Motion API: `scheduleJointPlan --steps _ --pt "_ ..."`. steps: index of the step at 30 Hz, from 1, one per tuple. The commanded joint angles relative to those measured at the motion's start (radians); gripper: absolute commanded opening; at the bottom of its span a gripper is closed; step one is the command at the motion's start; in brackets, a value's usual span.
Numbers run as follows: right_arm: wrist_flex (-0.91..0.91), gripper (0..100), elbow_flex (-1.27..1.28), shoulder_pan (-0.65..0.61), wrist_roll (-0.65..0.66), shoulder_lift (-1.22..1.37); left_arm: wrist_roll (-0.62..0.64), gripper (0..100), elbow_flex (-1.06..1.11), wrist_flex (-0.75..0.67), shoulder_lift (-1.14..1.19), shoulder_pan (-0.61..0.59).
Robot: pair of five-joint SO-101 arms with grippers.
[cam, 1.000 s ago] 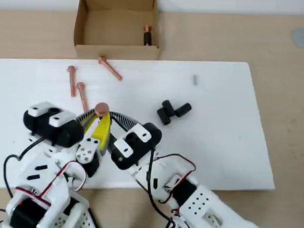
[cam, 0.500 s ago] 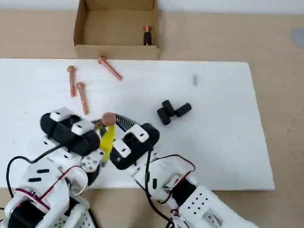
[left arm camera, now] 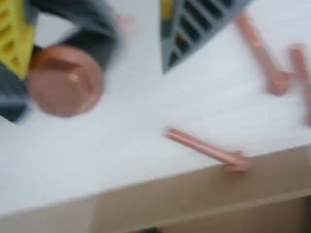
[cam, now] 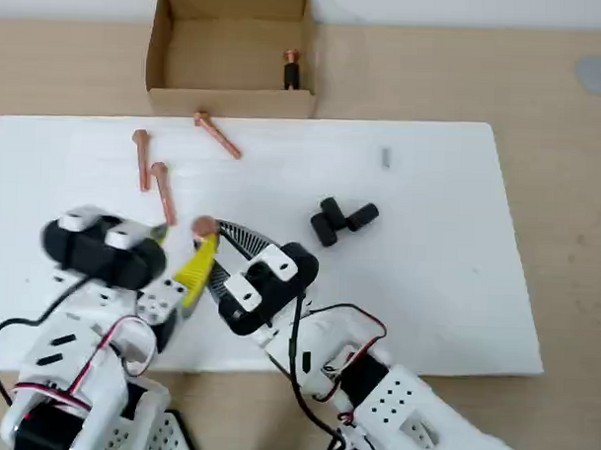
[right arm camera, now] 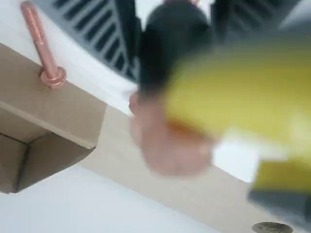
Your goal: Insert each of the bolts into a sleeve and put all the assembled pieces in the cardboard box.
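A black sleeve holding a copper bolt is clamped by the right gripper, while the left gripper is seen spread apart at the bolt's head.

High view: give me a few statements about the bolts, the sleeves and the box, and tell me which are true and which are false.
1. The cardboard box holds one bolt already in a sleeve. True.
2. Five bolts lie loose on the white sheet. False: three loose bolts lie there.
3. Three black sleeves lie bunched together on the sheet. True.
4. The bunched sleeves touch the box. False: they lie well apart from it, out on the sheet.
5. One of the loose bolts lies at the sheet's edge, just in front of the box. True.
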Motion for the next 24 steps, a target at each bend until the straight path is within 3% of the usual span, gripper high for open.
scheduleJointPlan --steps 1,9,16,24 --pt "-0.029 0.9 -0.019 0.010 -0.005 -0.027 -0.008 20 -0.077 0.003 -0.002 -0.052" --pt "-0.021 0.9 -0.062 0.137 -0.002 -0.021 -0.008 20 -0.239 0.164 0.002 -0.051" --pt "0.192 0.9 -0.257 0.245 -0.005 -0.005 0.040 20 -0.503 0.302 0.199 -0.057" --pt "0.203 0.9 -0.664 0.377 -0.002 0.371 -0.018 20 -0.707 0.287 0.522 -0.057"
